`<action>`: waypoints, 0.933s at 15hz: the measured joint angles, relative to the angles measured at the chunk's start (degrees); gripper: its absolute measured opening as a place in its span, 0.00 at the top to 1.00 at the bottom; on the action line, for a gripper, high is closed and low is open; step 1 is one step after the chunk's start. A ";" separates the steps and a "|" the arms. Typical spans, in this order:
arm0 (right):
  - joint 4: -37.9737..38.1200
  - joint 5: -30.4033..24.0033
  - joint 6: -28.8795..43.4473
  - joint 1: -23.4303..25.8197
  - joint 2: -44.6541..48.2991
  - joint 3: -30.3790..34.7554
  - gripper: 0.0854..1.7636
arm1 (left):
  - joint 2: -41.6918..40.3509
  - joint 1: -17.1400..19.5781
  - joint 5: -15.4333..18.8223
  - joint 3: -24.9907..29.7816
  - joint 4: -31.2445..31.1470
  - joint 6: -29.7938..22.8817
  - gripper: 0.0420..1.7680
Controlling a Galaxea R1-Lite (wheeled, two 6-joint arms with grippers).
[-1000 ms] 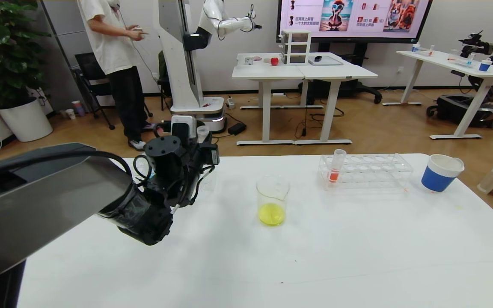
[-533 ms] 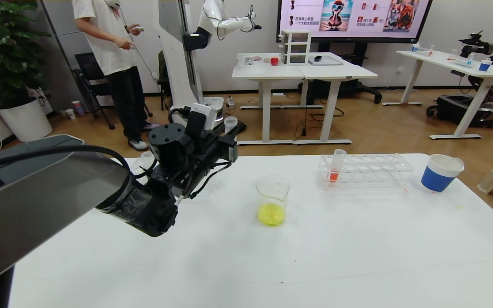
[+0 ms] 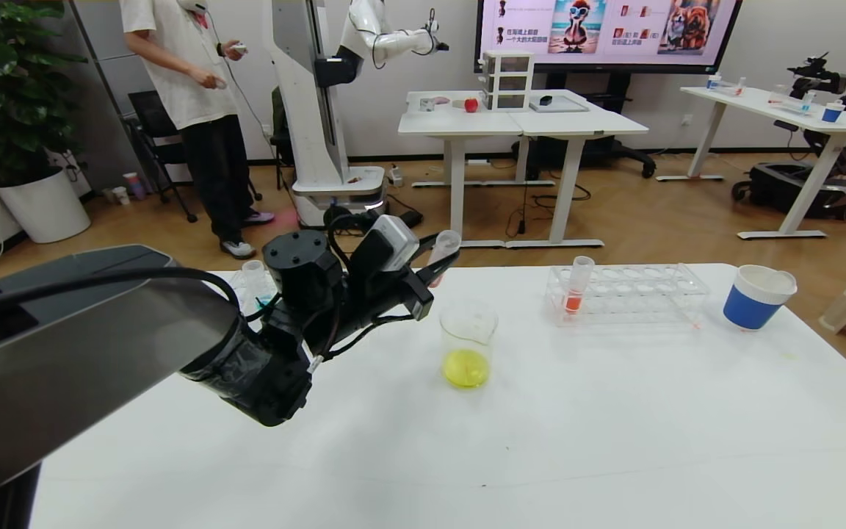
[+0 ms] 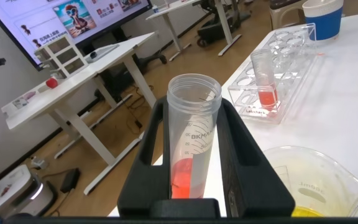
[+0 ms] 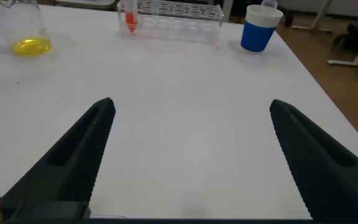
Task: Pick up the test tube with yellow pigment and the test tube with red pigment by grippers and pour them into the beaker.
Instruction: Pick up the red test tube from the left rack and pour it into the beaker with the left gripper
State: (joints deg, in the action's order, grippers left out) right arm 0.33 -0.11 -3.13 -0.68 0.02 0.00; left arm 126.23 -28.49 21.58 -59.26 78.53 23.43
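Note:
My left gripper (image 3: 434, 268) is shut on the test tube with red pigment (image 3: 443, 248). It holds the tube tilted, mouth up and to the right, just above and left of the beaker's rim. In the left wrist view the tube (image 4: 190, 149) sits between both black fingers (image 4: 241, 149), with red liquid at its bottom. The clear beaker (image 3: 467, 342) holds yellow liquid and also shows in the left wrist view (image 4: 309, 183). A second red tube (image 3: 576, 286) stands in the clear rack (image 3: 643, 295). The yellow tube is out of view. My right gripper (image 5: 191, 155) is open and empty over bare table.
A blue-and-white paper cup (image 3: 757, 295) stands right of the rack. A clear tube (image 3: 253, 278) with some blue liquid stands behind my left arm. A person and another robot stand beyond the table's far edge (image 3: 511, 267).
My left gripper has moved right from the table's left side to the beaker, carrying the red tube. It has tilted the tube's mouth toward the beaker.

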 joint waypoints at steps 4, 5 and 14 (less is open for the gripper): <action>0.02 -0.02 0.02 0.00 0.00 0.00 0.02 | 1.05 0.29 6.80 -0.30 0.21 10.45 0.76; 0.00 -0.02 0.00 0.00 0.00 0.00 0.02 | 1.11 0.49 7.89 -0.44 0.18 12.37 0.76; 0.00 -0.02 0.02 0.00 0.00 0.00 0.02 | 3.82 5.10 19.82 -5.97 -0.39 31.09 0.76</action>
State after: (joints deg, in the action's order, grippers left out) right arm 0.33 -0.13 -3.11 -0.68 0.02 0.00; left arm 130.05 -23.39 41.40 -65.23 78.14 54.52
